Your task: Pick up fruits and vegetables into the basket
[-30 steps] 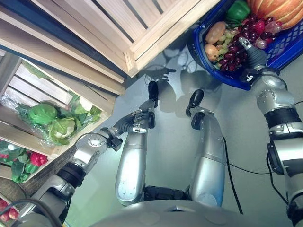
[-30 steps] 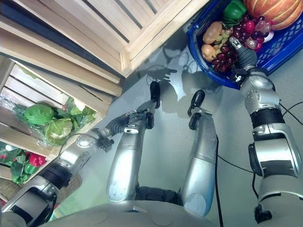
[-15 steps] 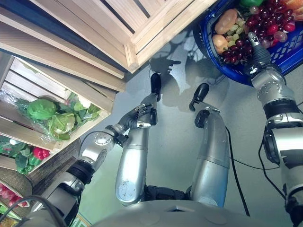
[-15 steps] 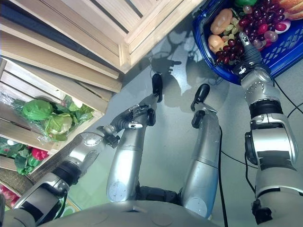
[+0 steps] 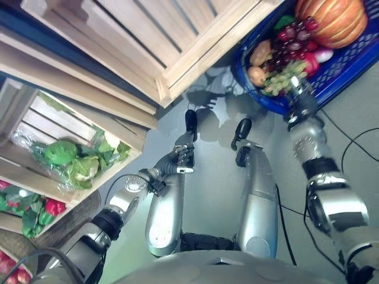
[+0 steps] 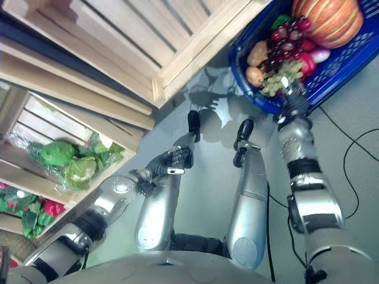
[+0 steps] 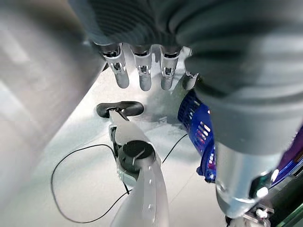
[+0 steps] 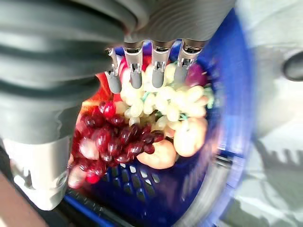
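Fruit fills the blue basket (image 5: 331, 71) at one o'clock in the eye views: pumpkin (image 5: 331, 21), red grapes (image 8: 118, 142), green grapes (image 8: 161, 101). Right hand (image 8: 142, 71) hangs over them, fingers straight, holding nothing. Left wrist view shows left hand (image 7: 142, 71), fingers relaxed, above floor.

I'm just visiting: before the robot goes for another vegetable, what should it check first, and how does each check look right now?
1. Right hand empty: ok, fingers straight over the fruit, holding nothing.
2. Left hand free: ok, fingers relaxed, nothing held, hanging low near the floor.
3. Blue basket within reach: ok, it sits on the floor under the right hand.
4. Room left in the basket: cannot tell; grapes, green grapes and a pumpkin already crowd it.
5. More produce to fetch: ok, cabbages lie in the wooden crate.
6. Cabbages loose: cannot tell, clear wrap seems to cover them.
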You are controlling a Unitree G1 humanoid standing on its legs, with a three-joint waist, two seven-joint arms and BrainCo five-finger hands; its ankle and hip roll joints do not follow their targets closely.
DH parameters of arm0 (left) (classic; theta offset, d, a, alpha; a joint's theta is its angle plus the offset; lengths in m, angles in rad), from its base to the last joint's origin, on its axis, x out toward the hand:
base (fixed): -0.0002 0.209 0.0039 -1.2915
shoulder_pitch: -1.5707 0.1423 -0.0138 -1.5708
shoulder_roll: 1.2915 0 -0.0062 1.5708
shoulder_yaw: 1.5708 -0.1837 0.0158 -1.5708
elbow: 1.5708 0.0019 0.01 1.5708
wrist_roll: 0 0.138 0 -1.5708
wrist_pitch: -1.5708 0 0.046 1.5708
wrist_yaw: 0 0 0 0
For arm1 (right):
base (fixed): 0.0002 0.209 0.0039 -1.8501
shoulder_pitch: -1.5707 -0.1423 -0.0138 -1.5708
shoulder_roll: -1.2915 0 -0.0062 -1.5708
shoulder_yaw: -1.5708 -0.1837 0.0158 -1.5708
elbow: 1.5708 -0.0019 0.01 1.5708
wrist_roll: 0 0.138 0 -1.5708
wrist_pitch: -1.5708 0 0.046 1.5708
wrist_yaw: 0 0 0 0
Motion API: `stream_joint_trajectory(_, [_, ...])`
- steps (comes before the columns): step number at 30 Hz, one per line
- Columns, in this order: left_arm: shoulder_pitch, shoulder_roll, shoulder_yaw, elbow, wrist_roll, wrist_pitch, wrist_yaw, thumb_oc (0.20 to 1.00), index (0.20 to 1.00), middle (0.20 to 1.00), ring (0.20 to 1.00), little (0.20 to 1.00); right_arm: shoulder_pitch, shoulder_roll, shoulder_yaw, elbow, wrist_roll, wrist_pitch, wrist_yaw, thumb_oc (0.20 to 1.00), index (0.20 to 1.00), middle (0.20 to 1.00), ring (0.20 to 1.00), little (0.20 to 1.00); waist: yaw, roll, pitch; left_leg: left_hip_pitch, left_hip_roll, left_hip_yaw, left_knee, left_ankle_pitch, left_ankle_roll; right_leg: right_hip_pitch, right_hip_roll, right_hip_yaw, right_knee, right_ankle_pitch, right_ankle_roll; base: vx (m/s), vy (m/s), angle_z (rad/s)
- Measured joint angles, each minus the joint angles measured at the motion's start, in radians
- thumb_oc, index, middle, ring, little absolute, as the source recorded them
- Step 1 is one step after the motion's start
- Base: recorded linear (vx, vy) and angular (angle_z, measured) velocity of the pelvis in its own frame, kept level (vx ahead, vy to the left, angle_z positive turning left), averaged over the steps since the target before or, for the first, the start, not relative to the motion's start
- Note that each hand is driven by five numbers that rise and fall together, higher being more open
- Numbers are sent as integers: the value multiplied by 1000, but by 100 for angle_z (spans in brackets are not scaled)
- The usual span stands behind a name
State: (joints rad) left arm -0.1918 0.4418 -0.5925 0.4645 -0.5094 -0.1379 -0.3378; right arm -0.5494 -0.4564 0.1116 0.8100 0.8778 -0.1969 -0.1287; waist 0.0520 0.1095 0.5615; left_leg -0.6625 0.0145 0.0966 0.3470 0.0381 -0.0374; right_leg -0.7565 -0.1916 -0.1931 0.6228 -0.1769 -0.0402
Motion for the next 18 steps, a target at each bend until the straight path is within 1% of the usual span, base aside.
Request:
stream_joint_trajectory(2, [3, 2, 10, 26, 1, 15, -9, 1000, 1000, 1000, 1000, 1000, 102, 36, 27, -39, -29, -39, 14, 1000, 1000, 1000, 1000, 1000, -16, -1, 0, 81, 4, -8, -29, 0, 0, 92, 8, -13, -37, 3, 4, -85, 65, 5])
stream_joint_trajectory(4, [16, 3, 24, 28, 1, 24, -18, 1000, 1000, 1000, 1000, 1000, 166, 52, 40, -44, -47, -58, 36, 1000, 1000, 1000, 1000, 1000, -25, -1, 0, 134, 5, -8, -45, -1, 1, 148, 14, -15, -64, 6, 10, -4, 60, 0])
stream_joint_trajectory(5, [29, 2, 39, 38, 0, 26, -24, 1000, 1000, 1000, 1000, 1000, 212, 60, 46, -44, -67, -71, 63, 1000, 1000, 1000, 1000, 1000, -32, -2, 1, 181, 4, -8, -59, -2, 2, 197, 20, -16, -83, 10, 17, 0, 72, -2])
stream_joint_trajectory(8, [57, 1, 63, 63, 0, 27, -43, 1000, 1000, 1000, 1000, 1000, 292, 70, 59, -43, -92, -83, 113, 1000, 1000, 1000, 1000, 1000, -45, -7, 1, 285, 7, -9, -87, -4, 6, 310, 31, -18, -135, 18, 27, 37, 95, -1])
stream_joint_trajectory(9, [78, -3, 82, 70, 0, 27, -46, 1000, 1000, 1000, 1000, 1000, 313, 77, 60, -45, -114, -83, 126, 1000, 1000, 1000, 1000, 1000, -50, -11, 0, 327, 10, -6, -107, -3, 8, 355, 35, -20, -161, 24, 36, 59, 75, -6])
stream_joint_trajectory(12, [125, -12, 114, 92, -1, 27, -63, 1000, 1000, 1000, 1000, 1000, 371, 92, 62, -50, -166, -83, 182, 1000, 1000, 1000, 1000, 1000, -57, -24, -3, 459, 20, 1, -167, 2, 11, 494, 63, -17, -251, 50, 50, 114, 59, -12])
stream_joint_trajectory(14, [159, -18, 135, 123, 0, 27, -71, 1000, 1000, 1000, 1000, 1000, 421, 112, 60, -53, -207, -63, 222, 1000, 1000, 1000, 1000, 1000, -59, -56, -49, 514, 20, 0, -215, 9, 5, 545, 68, -14, -294, 57, 54, 156, 52, -1])
stream_joint_trajectory(16, [184, -39, 155, 161, 1, 32, -80, 1000, 1000, 1000, 1000, 1000, 462, 135, 63, -42, -244, -23, 256, 1000, 1000, 1000, 1000, 1000, -58, -83, -95, 569, 23, 0, -261, 22, 8, 603, 83, -15, -349, 72, 56, 110, 59, 0])
stream_joint_trajectory(18, [214, -53, 158, 197, 2, 31, -86, 1000, 1000, 1000, 1000, 1000, 502, 162, 77, -14, -299, 13, 290, 1000, 1000, 1000, 1000, 1000, -54, -110, -175, 609, 25, 0, -295, 24, 4, 651, 91, -19, -399, 79, 62, 79, 58, -2])
